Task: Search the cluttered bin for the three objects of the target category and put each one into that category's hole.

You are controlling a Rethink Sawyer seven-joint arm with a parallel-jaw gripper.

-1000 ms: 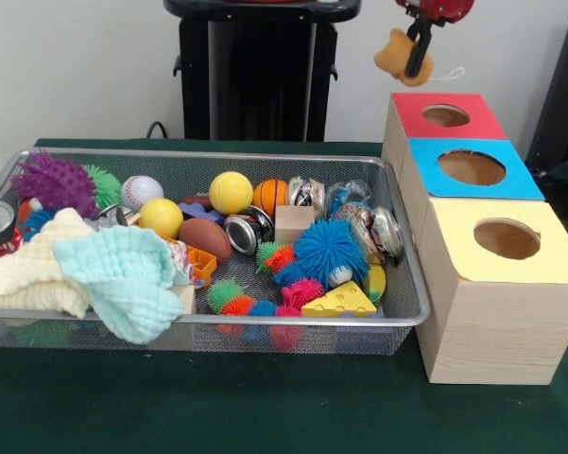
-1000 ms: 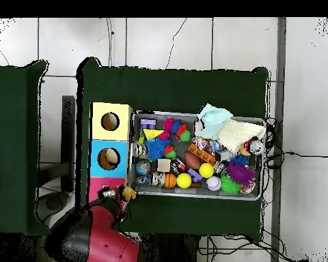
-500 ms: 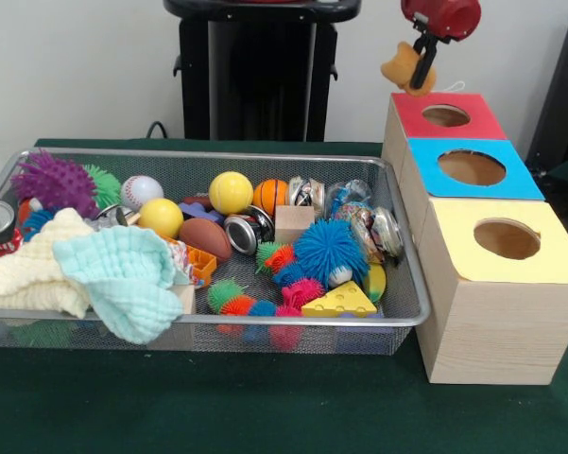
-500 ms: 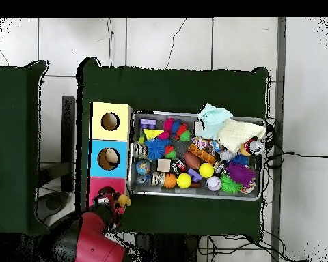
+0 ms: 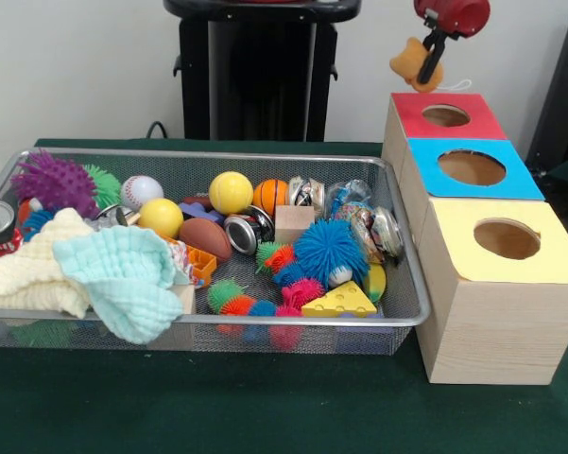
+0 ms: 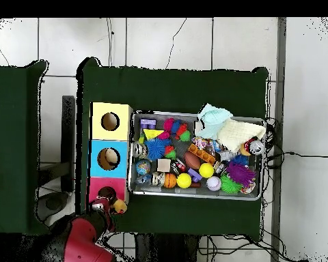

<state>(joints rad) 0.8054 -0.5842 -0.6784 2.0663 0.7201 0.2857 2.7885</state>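
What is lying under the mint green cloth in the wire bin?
The mint green cloth drapes over the cream cloth, and an orange toy pokes out at its right edge. Whatever else lies beneath is covered and cannot be seen.

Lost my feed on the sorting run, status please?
Claw shut on tan plush toy, raised behind red box. Toy not yet over red hole. Nothing blocking the hole.
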